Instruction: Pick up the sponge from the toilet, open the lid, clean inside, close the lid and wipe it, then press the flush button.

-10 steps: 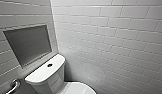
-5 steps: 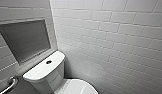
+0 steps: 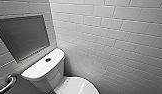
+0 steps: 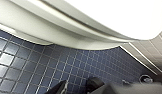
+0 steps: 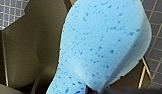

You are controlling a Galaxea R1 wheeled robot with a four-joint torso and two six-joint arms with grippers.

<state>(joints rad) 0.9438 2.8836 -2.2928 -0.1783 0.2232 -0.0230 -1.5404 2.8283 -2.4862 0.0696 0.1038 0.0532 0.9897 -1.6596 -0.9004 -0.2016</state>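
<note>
1. Right wrist view: the sponge (image 5: 104,47) sits in the jaws of the right gripper (image 5: 95,90), clenched on its narrow end, which looks squeezed thin there.
2. Its long axis runs straight out from those jaws. It widens to a free rounded end that sticks out well beyond them, with grey-blue floor tiles (image 5: 157,62) behind it.
3. That leaves most of the pad's broad face clear of the jaws and free for wiping, I judge.
4. How far the sponge is from the toilet (image 3: 44,71) cannot be told from the right arm's camera.
5. The left gripper (image 4: 78,86) is out beside the toilet, above the open floor. Its jaws appear released and empty, two dark tips apart with bare floor (image 4: 34,65) between them. On that showing, the left arm is the nearer one to the toilet.
6. From the head camera, the lid (image 3: 79,86) lies down flat over the bowl, so opening it looks not yet done. The flush button (image 3: 48,59) sits in the middle of the tank top.
7. Room is tight. A tiled wall (image 3: 109,37) runs close along one side of the toilet, and a grab bar (image 3: 7,83) stands on the other side by the tank. The lid's front edge is cut off from sight.
</note>
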